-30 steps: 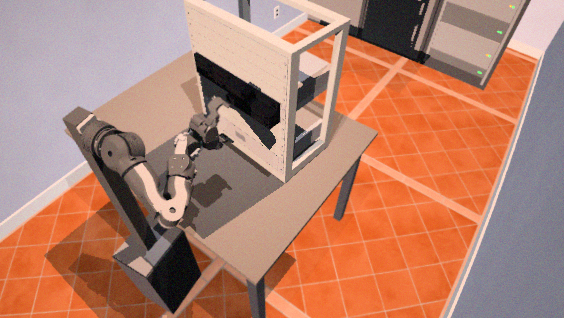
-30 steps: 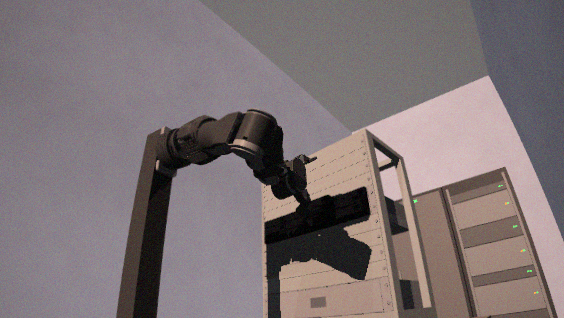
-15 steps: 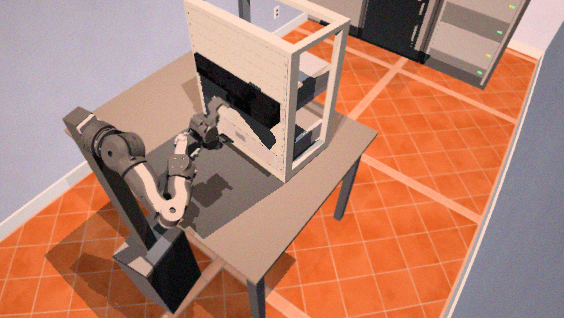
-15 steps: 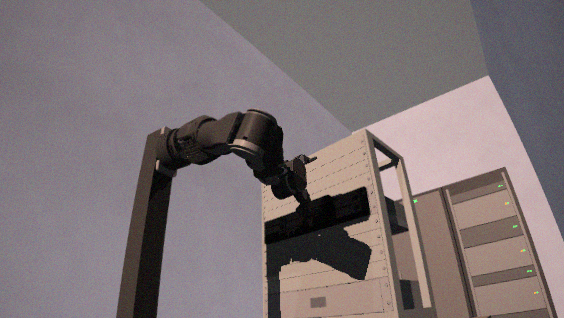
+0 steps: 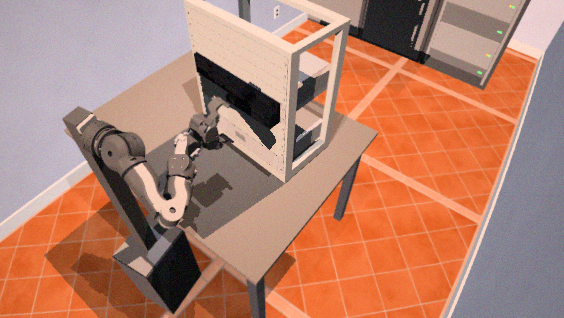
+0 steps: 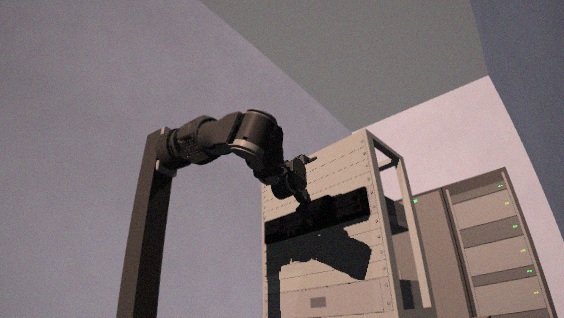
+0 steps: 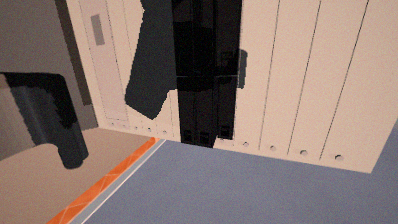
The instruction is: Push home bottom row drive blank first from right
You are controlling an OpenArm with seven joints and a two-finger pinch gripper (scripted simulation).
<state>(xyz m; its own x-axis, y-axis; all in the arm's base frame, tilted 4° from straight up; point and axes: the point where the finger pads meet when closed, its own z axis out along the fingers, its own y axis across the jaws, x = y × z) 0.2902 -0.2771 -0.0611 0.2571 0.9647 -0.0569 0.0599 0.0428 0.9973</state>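
Top view, left to right: your arm [image 5: 150, 180] reaches toward 2 o'clock; gripper [image 5: 216, 111] jaws spread fully, holding nothing, just beside the black chassis [image 5: 240, 95]. Contact: cannot tell. Chassis sits mid-front in the rack [image 5: 287, 125] on the table [image 5: 320, 150].

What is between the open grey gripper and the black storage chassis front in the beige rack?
Nothing: in the top view the gripper hangs just before the chassis, only air between.
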